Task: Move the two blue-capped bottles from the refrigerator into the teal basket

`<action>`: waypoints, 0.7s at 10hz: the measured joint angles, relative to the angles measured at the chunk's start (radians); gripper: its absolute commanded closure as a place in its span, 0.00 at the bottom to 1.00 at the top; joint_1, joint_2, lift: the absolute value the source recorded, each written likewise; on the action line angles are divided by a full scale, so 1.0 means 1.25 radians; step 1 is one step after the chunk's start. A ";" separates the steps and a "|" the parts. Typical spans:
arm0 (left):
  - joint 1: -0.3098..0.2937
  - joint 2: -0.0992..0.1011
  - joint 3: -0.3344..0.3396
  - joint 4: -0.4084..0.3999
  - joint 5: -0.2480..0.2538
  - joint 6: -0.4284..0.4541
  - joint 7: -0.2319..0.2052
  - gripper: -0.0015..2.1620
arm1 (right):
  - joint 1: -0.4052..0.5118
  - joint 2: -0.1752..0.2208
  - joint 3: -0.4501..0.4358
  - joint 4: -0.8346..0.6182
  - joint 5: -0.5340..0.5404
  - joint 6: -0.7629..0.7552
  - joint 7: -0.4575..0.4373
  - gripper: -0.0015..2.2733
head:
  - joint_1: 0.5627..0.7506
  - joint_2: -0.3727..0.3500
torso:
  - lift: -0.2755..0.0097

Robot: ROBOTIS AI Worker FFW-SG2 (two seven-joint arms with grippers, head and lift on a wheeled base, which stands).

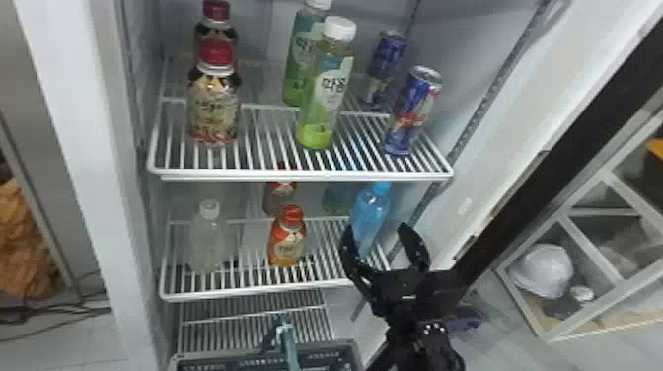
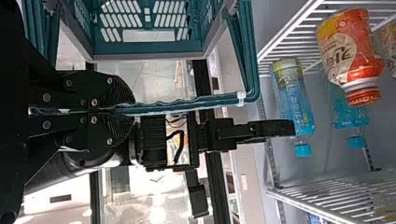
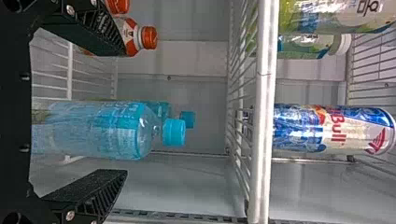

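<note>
In the head view my right gripper stands open at the middle shelf's right end, by the front blue-capped bottle. In the right wrist view this bottle stands between the spread fingers of my right gripper, its cap beyond them. The second blue-capped bottle is behind it. Low in the head view is the teal basket, its handle raised. My left gripper is shut on that handle in the left wrist view, with the basket alongside.
An orange-labelled bottle and a white-capped bottle share the middle shelf. Above, the upper shelf's front rail runs over them, with bottles and cans such as the front can. The refrigerator's side frame is right of the shelves.
</note>
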 measured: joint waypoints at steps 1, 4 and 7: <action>0.000 0.000 0.000 0.000 0.001 0.000 0.000 0.51 | -0.012 0.000 0.000 0.013 0.003 -0.003 -0.001 0.05 | 0.70 0.03 | 0.49; 0.000 0.000 0.000 0.000 0.002 0.000 0.000 0.51 | -0.051 -0.001 -0.002 0.057 0.015 -0.021 -0.014 0.05 | 0.70 0.03 | 0.49; 0.000 0.000 -0.001 0.000 0.001 0.000 0.000 0.51 | -0.089 -0.001 -0.002 0.107 0.023 -0.027 -0.029 0.05 | 0.70 0.03 | 0.49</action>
